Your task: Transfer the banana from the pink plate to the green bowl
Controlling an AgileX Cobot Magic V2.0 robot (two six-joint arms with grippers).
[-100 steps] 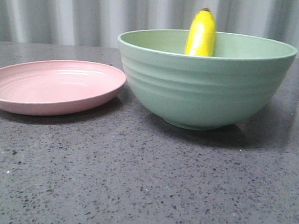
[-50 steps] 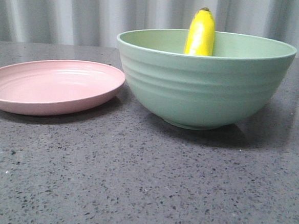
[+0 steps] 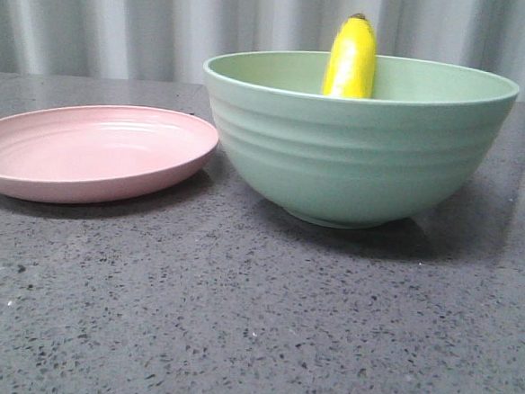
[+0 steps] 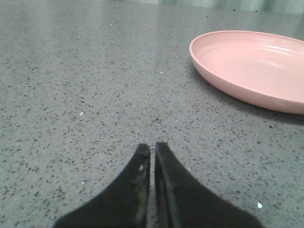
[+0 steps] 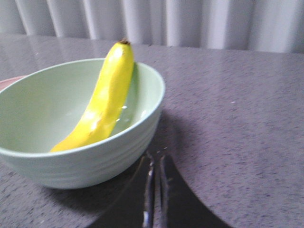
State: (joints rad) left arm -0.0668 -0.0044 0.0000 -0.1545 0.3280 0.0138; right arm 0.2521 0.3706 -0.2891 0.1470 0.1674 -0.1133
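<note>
The banana [image 5: 105, 102] is leaning inside the green bowl [image 3: 355, 158], at three o'clock from the bare pink plate [image 3: 90, 153]. Both grippers are sitting closed and seemingly empty, so the transfer looks done.

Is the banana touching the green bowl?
Touching. The right wrist view shows the banana lying inside the green bowl, leaning up against its wall.

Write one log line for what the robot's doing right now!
banana: in green bowl, leaning on wall | pink plate: bare | left gripper: shut, holds nothing | right gripper: shut, holds nothing
</note>
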